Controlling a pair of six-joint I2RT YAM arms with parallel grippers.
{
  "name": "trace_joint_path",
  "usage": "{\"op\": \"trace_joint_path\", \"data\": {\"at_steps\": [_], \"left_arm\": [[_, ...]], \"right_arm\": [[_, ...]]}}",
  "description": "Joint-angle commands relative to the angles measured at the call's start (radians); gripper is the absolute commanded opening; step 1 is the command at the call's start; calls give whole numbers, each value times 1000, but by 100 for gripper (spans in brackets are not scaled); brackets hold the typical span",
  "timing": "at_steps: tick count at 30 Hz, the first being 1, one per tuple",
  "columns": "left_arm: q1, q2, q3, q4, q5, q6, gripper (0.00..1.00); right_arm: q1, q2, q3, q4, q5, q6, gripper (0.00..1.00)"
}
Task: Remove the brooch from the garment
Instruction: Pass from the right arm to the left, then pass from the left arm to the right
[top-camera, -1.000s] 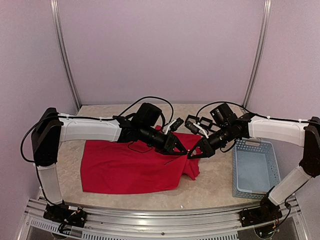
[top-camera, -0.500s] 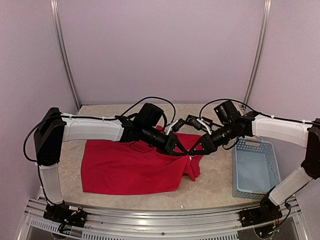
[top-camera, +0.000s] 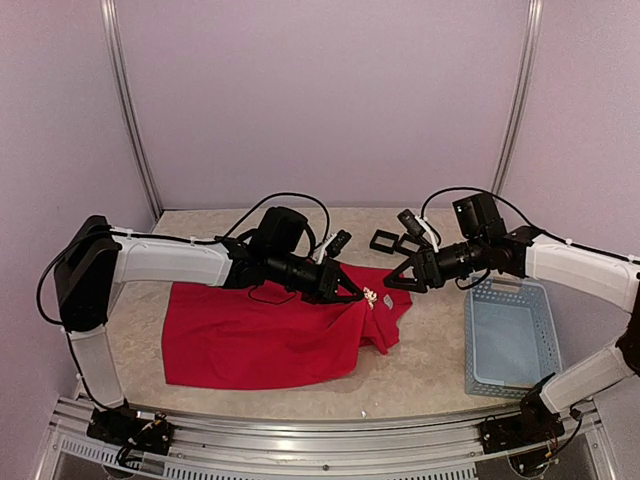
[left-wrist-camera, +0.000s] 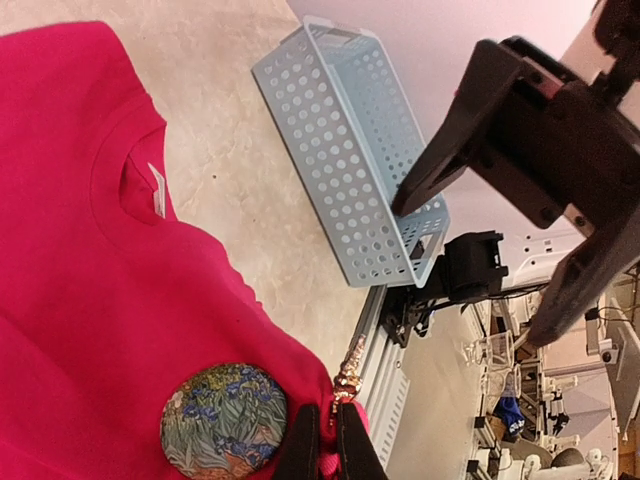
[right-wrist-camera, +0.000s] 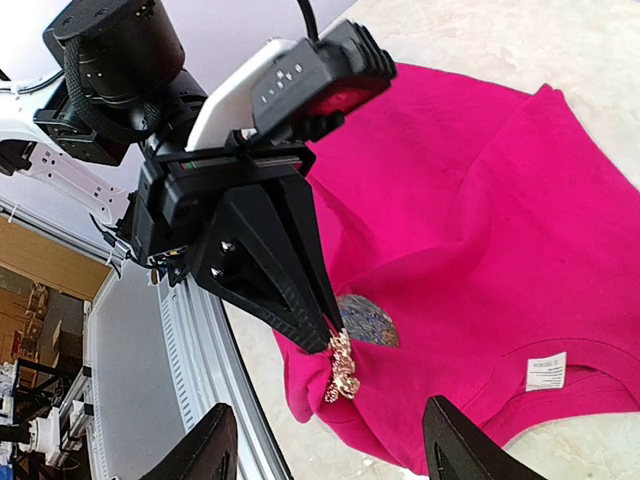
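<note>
Right wrist view — the brooch lies straight ahead of your open right end effector (right-wrist-camera: 328, 408).

Your left end effector (right-wrist-camera: 322, 322) is pressed together on a raised fold of the red garment (right-wrist-camera: 480, 200). The small gold brooch (right-wrist-camera: 342, 368) hangs from that fold just at its fingertips, beside a round flowered badge (right-wrist-camera: 368, 322). The long axis of the brooch runs downward, about in line with the left fingers. Your right end effector is spread and holds nothing. It is near the brooch but apart from it, and the brooch sits about midway between its two fingers. The left arm is nearer but occupied, so I judge the next move is a short reach by the right arm toward the left arm, closing across the brooch. The rest of the garment lies on the counter (top-camera: 430, 370), with the blue basket (top-camera: 510, 340) well apart.
</note>
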Motion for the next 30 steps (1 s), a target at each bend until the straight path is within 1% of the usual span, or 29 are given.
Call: {"op": "trace_joint_path", "data": {"at_steps": [1,4,8,12,17,24,30], "left_arm": [[19,-79,-41,99,5,-43,0],[28,-95,-51,121,16,-54,0],[30,-104,-44,117,10,-60,0],[30,-109,-44,116,6,-61,0],[32,-103,-33,113,14,-60,0],[32,-92,-14,101,21,-54,0],[30,-91,-12,99,23,-54,0]], "right_arm": [[-6,14,-14,46,-25,34,64],[-6,46,-8,54,-61,32,61],[-6,76,2,62,-111,35,60],[-6,90,9,74,-143,45,56],[-4,105,8,111,-156,74,49],[2,132,13,163,-150,105,44],[11,149,8,200,-151,128,34]]}}
